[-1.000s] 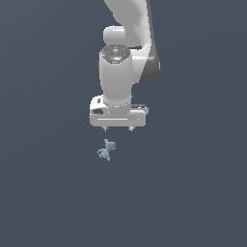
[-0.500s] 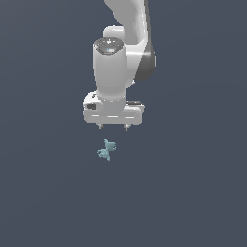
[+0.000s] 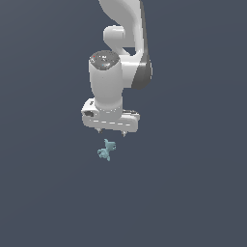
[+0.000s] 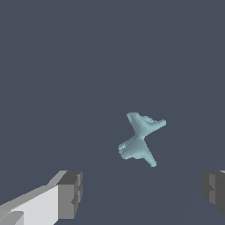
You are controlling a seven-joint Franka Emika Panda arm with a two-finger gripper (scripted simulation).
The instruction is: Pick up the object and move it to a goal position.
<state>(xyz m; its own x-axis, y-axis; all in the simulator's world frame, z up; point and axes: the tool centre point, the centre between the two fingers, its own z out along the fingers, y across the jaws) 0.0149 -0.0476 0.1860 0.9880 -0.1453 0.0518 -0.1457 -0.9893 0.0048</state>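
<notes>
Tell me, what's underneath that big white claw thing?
Below the gripper lies only the small teal figure on the plain dark floor, untouched. The wrist view shows it ahead of the wide-apart fingers. Its underside is hidden.

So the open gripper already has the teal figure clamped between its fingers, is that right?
Not clamped. The gripper is open, but the teal figure lies apart from it on the surface. The wrist view shows the figure clear of both fingers.

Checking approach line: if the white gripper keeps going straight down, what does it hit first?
Probably the small pale teal lumpy figure, between the open gripper's fingers; alignment in depth is unclear.
</notes>
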